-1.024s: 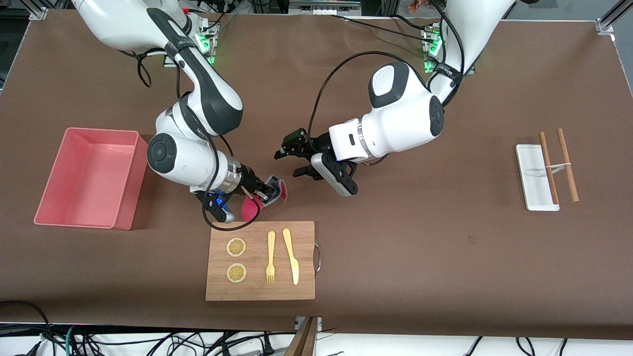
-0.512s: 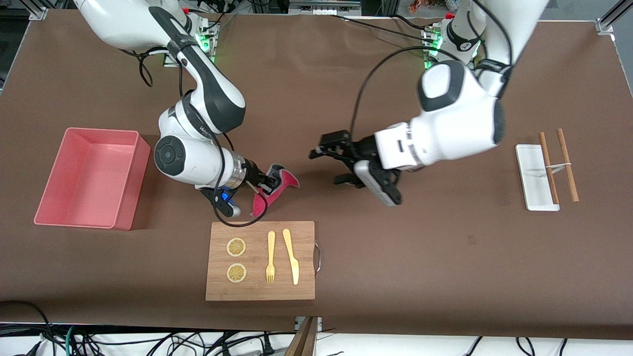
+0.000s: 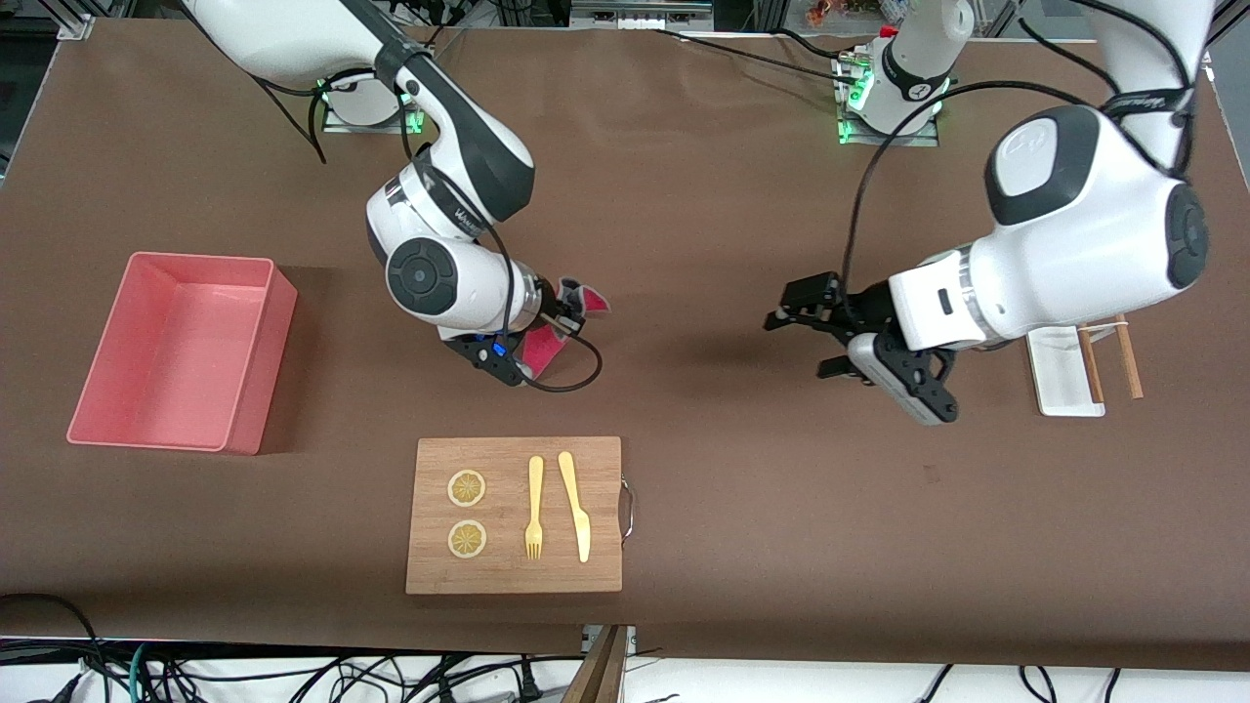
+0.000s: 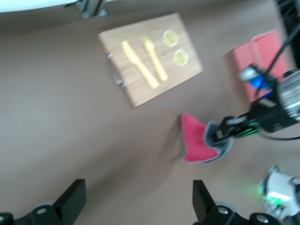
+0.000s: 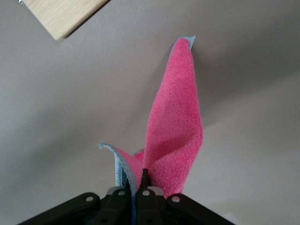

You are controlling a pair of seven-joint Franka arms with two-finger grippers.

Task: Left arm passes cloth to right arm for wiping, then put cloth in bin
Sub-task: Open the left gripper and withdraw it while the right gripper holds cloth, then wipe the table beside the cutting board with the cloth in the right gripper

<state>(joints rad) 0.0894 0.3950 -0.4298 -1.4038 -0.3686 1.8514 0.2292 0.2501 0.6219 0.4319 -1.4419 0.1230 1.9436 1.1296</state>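
Note:
My right gripper (image 3: 564, 314) is shut on the cloth (image 3: 542, 346), magenta-pink with a grey edge, and holds it over the brown table clear of the wooden board. In the right wrist view the cloth (image 5: 176, 126) sticks up from between the closed fingers (image 5: 146, 180). My left gripper (image 3: 811, 337) is open and empty over the table toward the left arm's end. Its wrist view shows its own wide-apart fingers (image 4: 70, 199), with the cloth (image 4: 194, 145) and the right gripper (image 4: 225, 133) farther off. The salmon-pink bin (image 3: 256, 391) stands empty at the right arm's end.
A wooden board (image 3: 605, 488) with a fork (image 3: 534, 508), a knife (image 3: 574, 503) and two lemon slices (image 3: 467, 488) lies nearer to the front camera. A small white board (image 3: 1053, 386) with wooden legs (image 3: 1125, 353) sits at the left arm's end.
The left arm has drawn back toward its own end of the table, gripper open. The right arm has carried the cloth away from the board and turned its wrist.

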